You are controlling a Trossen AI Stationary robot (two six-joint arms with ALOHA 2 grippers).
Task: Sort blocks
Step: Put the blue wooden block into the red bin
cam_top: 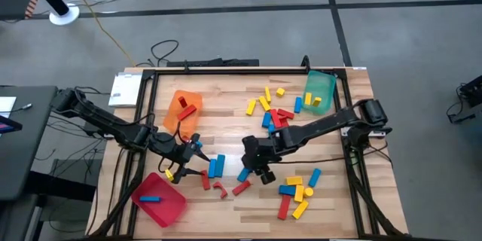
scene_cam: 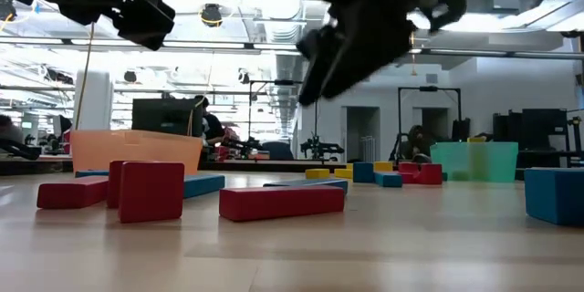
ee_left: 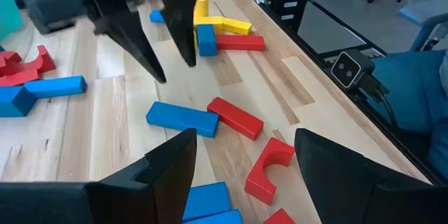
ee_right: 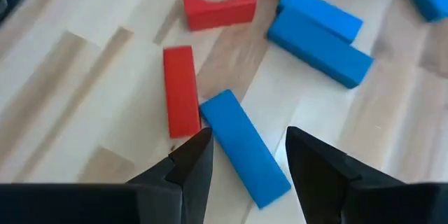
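Right now your right gripper (ee_right: 245,157) hangs just above a blue block (ee_right: 245,157) near the middle of the table (cam_top: 248,203); its jaws stand apart on either side of that block, not clamped on it. A red block (ee_right: 181,91) lies touching the blue one's end. Your left gripper (ee_left: 241,161) hovers nearby with its jaws apart and empty. Other blocks are scattered across the table, with some inside the orange tray (cam_top: 175,113), red tray (cam_top: 169,205) and green tray (cam_top: 325,83).
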